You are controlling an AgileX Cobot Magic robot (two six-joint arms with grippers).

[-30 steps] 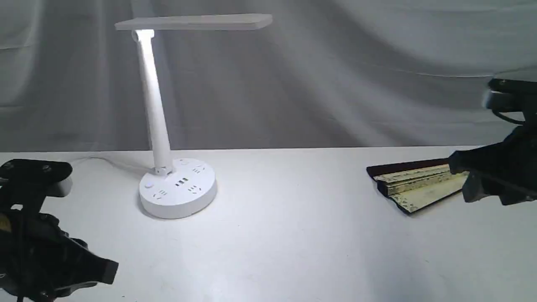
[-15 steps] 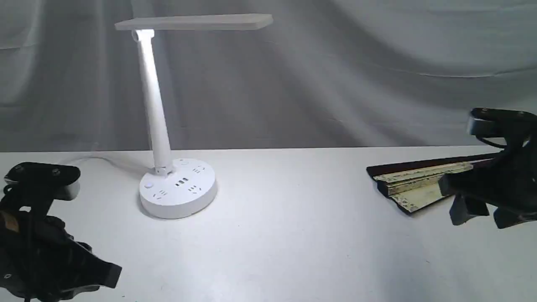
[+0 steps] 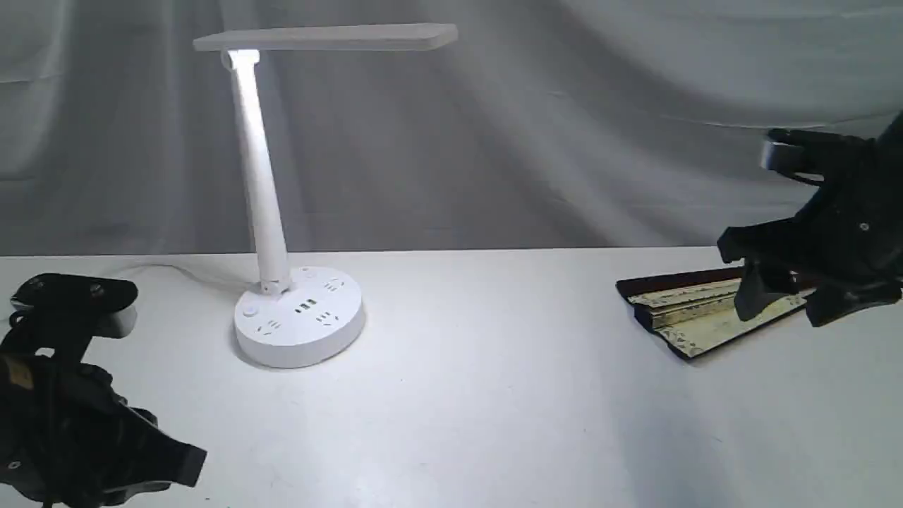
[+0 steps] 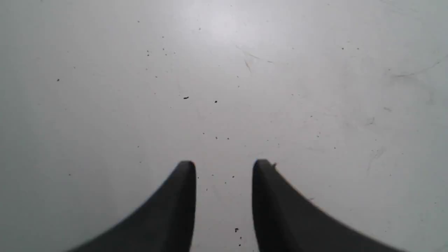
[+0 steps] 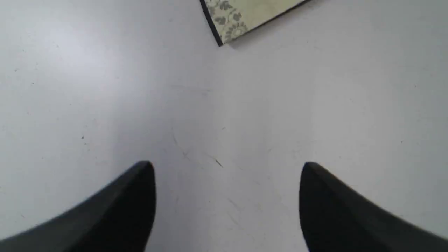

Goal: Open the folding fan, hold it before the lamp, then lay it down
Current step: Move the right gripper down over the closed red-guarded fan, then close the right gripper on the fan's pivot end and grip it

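Folding fan (image 3: 688, 310) — nearly closed, cream leaf, maroon guards, flat on table (image 3: 494, 423), just beyond the right jaws, untouched. Lamp (image 3: 259, 183) — white, upright, lit, well apart from the left jaws.

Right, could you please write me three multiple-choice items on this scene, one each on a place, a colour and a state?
1. Where on the table does the folding fan lie in the exterior view? A left B middle C right
2. What colour is the lamp? A black B white C red
3. How is the right gripper? A open and empty B shut on the fan C shut on a cord
Answers: C, it lies far right; B, base, stem and head are white; A, jaws apart over bare table.
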